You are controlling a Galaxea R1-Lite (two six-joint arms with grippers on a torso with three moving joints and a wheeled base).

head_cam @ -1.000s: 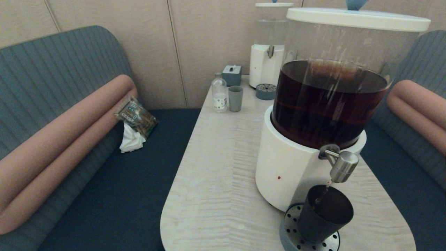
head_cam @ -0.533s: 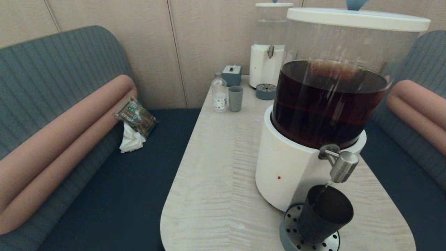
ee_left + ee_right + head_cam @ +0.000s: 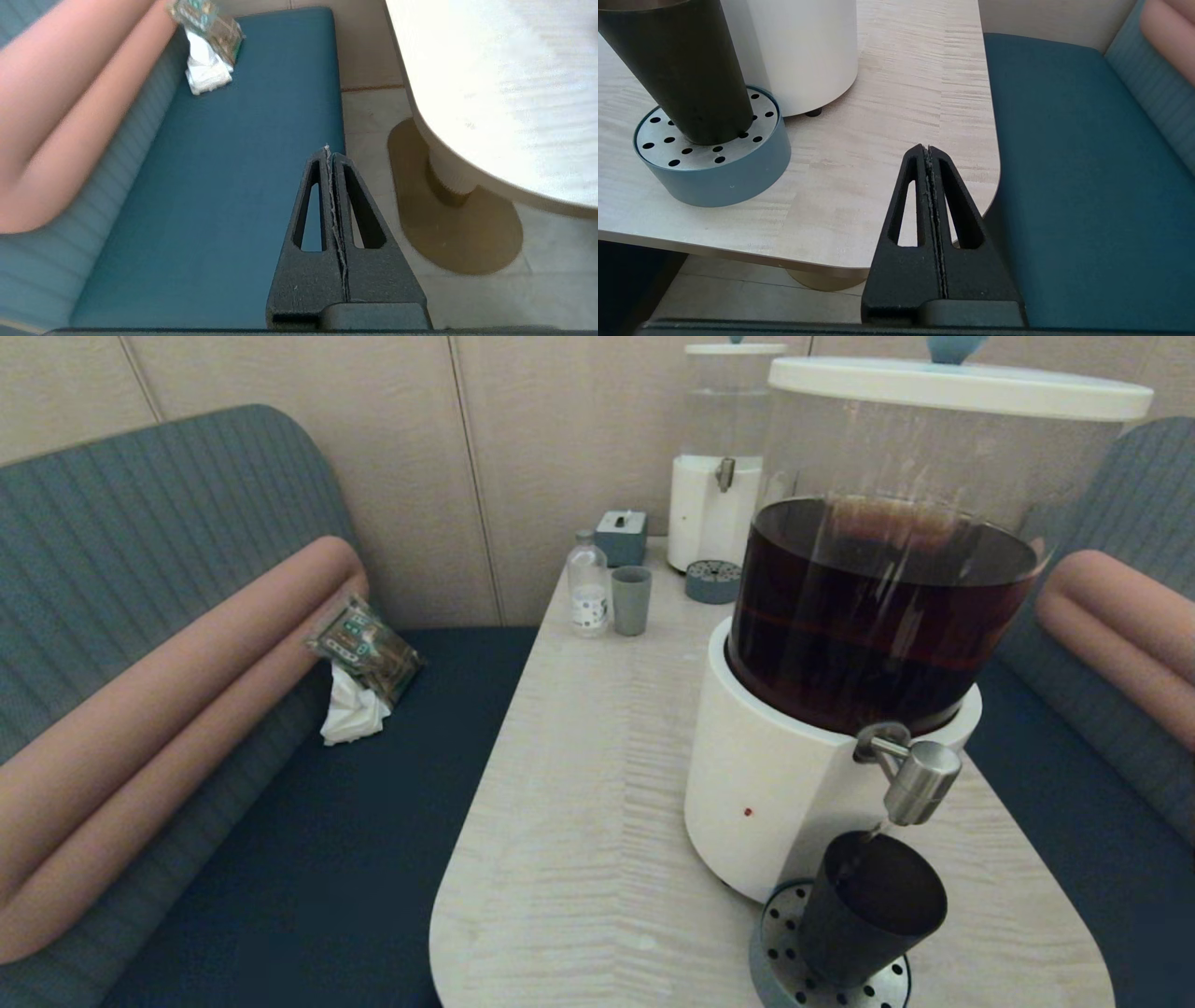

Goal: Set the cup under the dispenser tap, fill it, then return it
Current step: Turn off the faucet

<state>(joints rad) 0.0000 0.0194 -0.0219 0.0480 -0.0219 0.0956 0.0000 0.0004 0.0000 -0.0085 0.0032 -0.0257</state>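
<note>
In the head view the drip tray [image 3: 782,947] under the cup [image 3: 868,919] runs off the lower picture edge at the tabletop's [image 3: 579,821] near edge. The label on the small bottle [image 3: 588,584] is too small to read. Neither tool shows in that view.

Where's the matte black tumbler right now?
Head view, near right corner of the table: the matte black tumbler stands on the round perforated drip tray, directly under the brushed-steel tap of the dark-liquid dispenser.
</note>
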